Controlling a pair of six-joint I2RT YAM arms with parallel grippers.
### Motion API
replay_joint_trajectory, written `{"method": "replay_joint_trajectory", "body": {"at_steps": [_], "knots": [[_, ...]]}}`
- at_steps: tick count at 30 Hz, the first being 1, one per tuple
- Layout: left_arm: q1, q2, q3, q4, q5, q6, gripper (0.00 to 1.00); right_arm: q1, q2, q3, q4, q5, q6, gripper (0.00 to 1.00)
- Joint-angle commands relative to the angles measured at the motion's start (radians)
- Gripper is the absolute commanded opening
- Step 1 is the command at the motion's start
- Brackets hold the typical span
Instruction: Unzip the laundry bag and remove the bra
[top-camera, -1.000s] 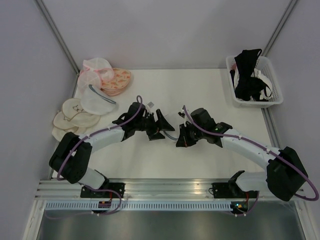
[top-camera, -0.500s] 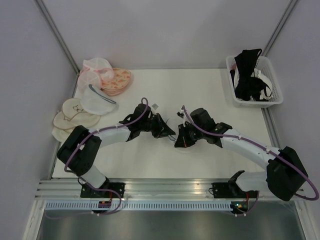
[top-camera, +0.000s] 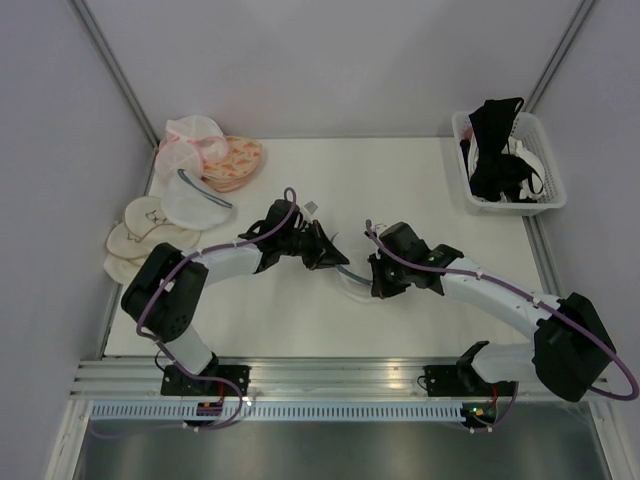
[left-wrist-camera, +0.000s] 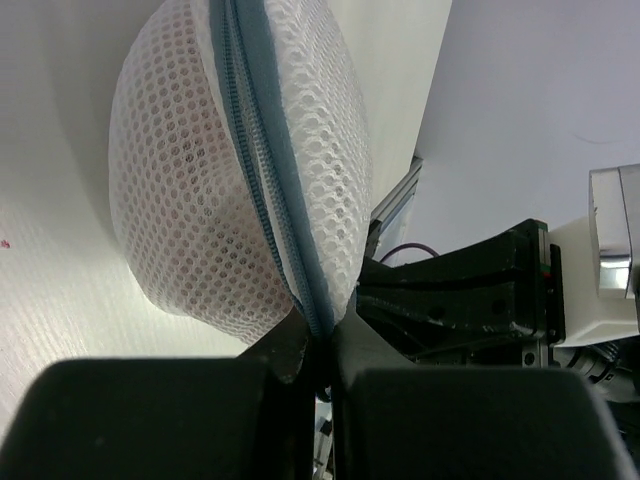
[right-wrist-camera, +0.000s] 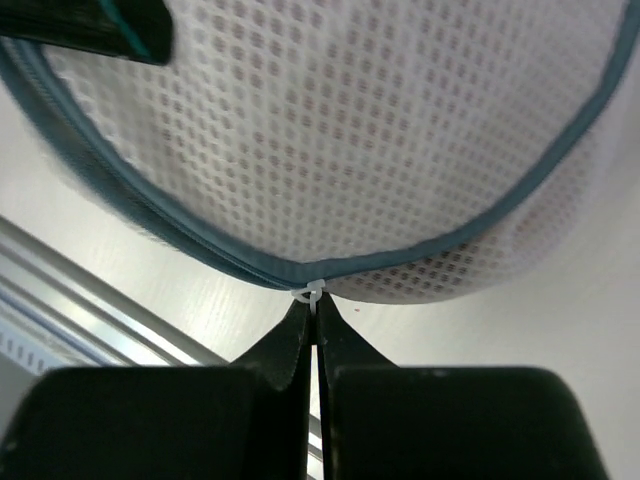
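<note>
The laundry bag (top-camera: 351, 274) is a white mesh dome with a grey-blue zipper rim (left-wrist-camera: 268, 175), lying mid-table between my two grippers. My left gripper (left-wrist-camera: 321, 338) is shut on the rim at the bag's left side (top-camera: 327, 256). My right gripper (right-wrist-camera: 314, 312) is shut on the small white zipper pull (right-wrist-camera: 312, 292) at the rim's near edge, on the bag's right side (top-camera: 378, 280). The bra is inside the bag. Only a faint pink tint (left-wrist-camera: 195, 205) shows through the mesh.
A white basket (top-camera: 553, 190) holding black bras stands at the back right. At the back left lie a pink mesh pouch (top-camera: 190, 140), an orange patterned bra (top-camera: 238, 160), another white mesh bag (top-camera: 192, 203) and cream padded cups (top-camera: 140, 238).
My left gripper moved right onto the bag and went from open to shut on its zipper rim. The right gripper stayed shut on the pull and shifted slightly.
</note>
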Motion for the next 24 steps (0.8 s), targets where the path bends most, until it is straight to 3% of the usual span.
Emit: {"method": "replay_joint_trajectory", "body": {"at_steps": [1, 8, 14, 15, 19, 24], "knots": [[0.021, 0.03, 0.043, 0.005, 0.053, 0.086, 0.02, 0.002, 0.019, 0.036, -0.101, 0.213, 0.007, 0.0], [0.025, 0.115, 0.181, -0.084, 0.189, 0.224, 0.02, -0.027, 0.131, 0.107, -0.055, 0.356, 0.001, 0.01], [0.085, 0.246, 0.403, -0.242, 0.28, 0.377, 0.06, -0.027, 0.082, 0.122, -0.003, 0.293, -0.007, 0.0], [0.094, 0.282, 0.434, -0.255, 0.286, 0.403, 0.25, -0.027, 0.061, 0.116, 0.01, 0.273, -0.01, 0.0], [0.105, 0.314, 0.53, -0.325, 0.254, 0.433, 0.83, -0.028, 0.033, 0.111, 0.017, 0.163, -0.01, 0.0], [0.108, 0.193, 0.392, -0.353, 0.023, 0.391, 0.9, -0.025, 0.019, 0.087, 0.056, 0.031, -0.004, 0.01]]}}
